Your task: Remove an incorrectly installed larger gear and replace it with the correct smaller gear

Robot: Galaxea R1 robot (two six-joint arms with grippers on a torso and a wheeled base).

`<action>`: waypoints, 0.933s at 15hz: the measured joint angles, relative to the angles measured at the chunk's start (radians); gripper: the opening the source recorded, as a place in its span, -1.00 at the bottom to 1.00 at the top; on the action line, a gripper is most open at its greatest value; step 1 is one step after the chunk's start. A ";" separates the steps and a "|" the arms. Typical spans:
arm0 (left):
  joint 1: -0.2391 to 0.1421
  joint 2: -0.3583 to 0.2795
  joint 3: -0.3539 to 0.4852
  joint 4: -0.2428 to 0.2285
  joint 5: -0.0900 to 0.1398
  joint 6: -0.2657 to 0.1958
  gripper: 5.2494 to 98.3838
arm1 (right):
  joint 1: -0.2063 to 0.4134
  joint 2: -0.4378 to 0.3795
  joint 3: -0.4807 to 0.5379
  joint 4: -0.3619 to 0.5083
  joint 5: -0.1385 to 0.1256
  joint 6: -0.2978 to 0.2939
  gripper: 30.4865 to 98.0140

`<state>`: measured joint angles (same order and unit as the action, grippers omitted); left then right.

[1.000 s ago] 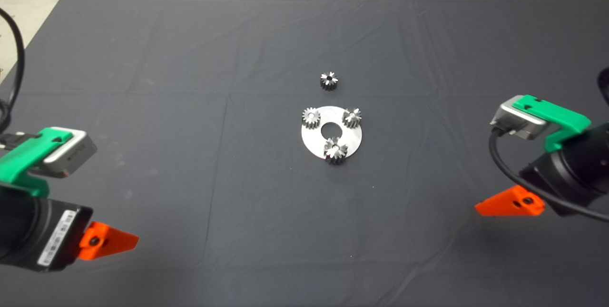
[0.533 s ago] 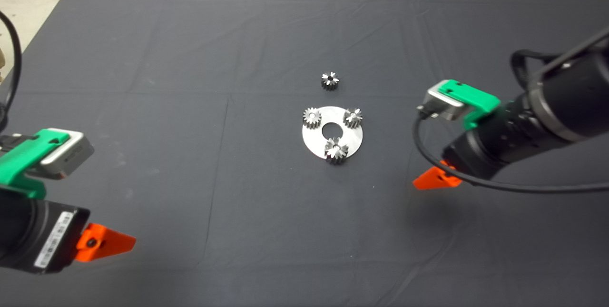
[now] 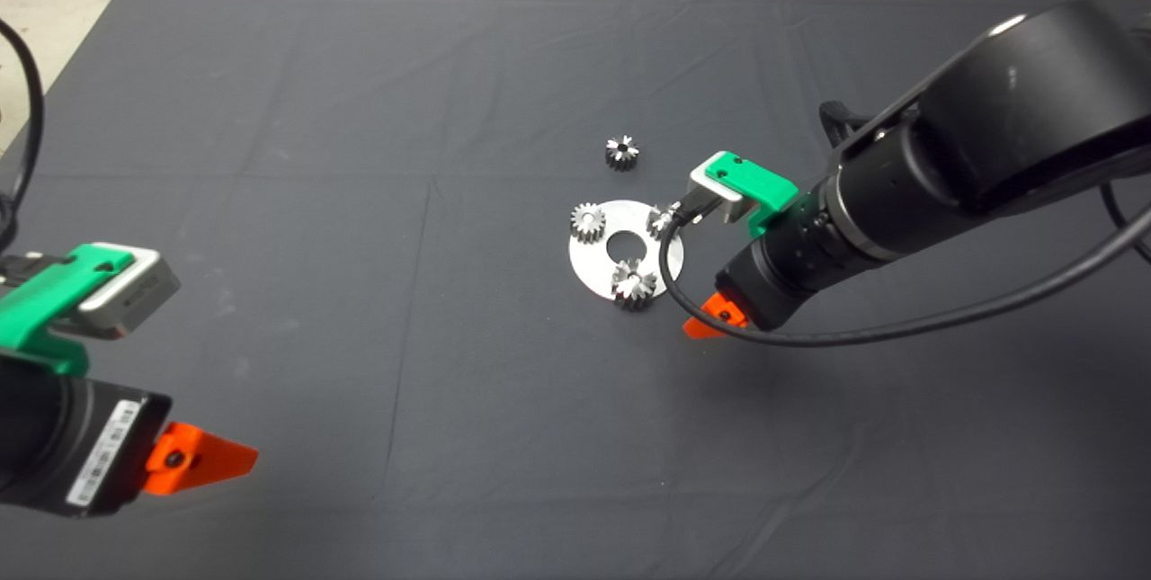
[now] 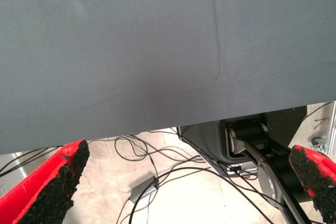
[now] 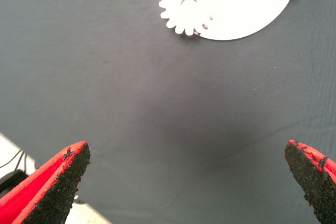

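Dark grey mat (image 3: 378, 112) covers the tabletop. Flat round silvery steel plate (image 3: 586, 267) with a centre hole lies mid-mat.

Three gears sit on the plate. The larger gear (image 3: 633, 283), dark shiny steel with pointed teeth, stands at the plate's 6 o'clock edge, overhanging the rim. A paler silvery gear (image 3: 587, 222) is at 10 o'clock. A second pale gear (image 3: 660, 221) at 2 o'clock is partly hidden by the right arm's camera mount.

The smaller gear (image 3: 621, 152), dark steel with bright tooth tops, lies loose on the mat at 12 o'clock from the plate, apart from it.

Right claw (image 5: 184, 187) hangs over bare mat just beside the plate at its 4 o'clock side, red fingers (image 5: 47, 187) spread wide, holding nothing.

Left claw (image 4: 184, 187) is parked at the mat's 8 o'clock corner, fingers spread, empty; floor cables (image 4: 157, 166) show beyond the mat edge.
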<state>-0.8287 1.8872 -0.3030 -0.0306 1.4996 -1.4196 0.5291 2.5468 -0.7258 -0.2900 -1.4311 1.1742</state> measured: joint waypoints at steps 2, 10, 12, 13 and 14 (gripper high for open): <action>0.000 0.000 0.000 0.000 0.000 0.000 0.99 | -0.032 0.005 -0.011 -0.060 -0.009 -0.004 1.00; 0.000 0.000 0.000 0.000 0.000 0.000 0.99 | -0.132 0.019 -0.013 -0.255 -0.018 -0.016 1.00; 0.000 0.000 0.000 0.000 0.000 -0.001 0.99 | -0.150 0.019 -0.016 -0.307 -0.021 -0.047 1.00; 0.000 0.000 0.000 0.000 0.000 -0.001 0.99 | -0.161 0.019 -0.023 -0.330 -0.021 -0.052 1.00; 0.000 0.000 0.000 0.000 0.000 -0.001 0.99 | -0.172 0.019 -0.034 -0.351 -0.021 -0.060 1.00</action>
<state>-0.8284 1.8868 -0.3030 -0.0311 1.5000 -1.4206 0.3572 2.5655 -0.7601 -0.6413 -1.4523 1.1139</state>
